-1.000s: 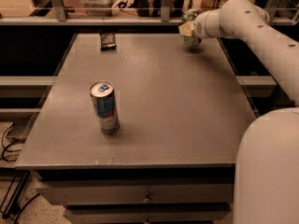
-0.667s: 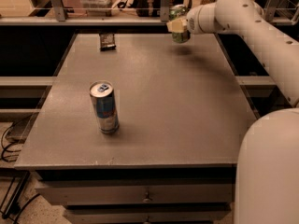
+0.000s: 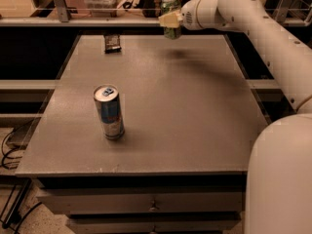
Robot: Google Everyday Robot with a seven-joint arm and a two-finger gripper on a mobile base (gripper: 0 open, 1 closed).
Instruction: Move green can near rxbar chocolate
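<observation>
One arm (image 3: pixel 253 28) reaches in from the right side and stretches across to the far edge of the table (image 3: pixel 195 130). At its end the gripper (image 3: pixel 170 20) hangs over that far edge, a little right of the edge's middle. Its fingers (image 3: pixel 167 19) are closed around the green can (image 3: pixel 171 5), pinching it at mid-height. The pale finger pad crosses the can's body, so green shows above and below it.

The green can stands upright in the grip, with its long axis vertical and its top end up. Its base looks clear of the table, and a faint dark patch lies on the surface just in front of it.

The rxbar chocolate (image 3: pixel 112 43) lies flat close to the far left corner of the table. Its long axis runs roughly from the front edge toward the far edge. It sits apart from the green can, to the can's left along the same far edge, with bare table between them.

A taller blue-and-silver can (image 3: pixel 109 112) stands upright on the left half of the table. It is nearer the front edge than the far one and well apart from both the bar and the gripper.
</observation>
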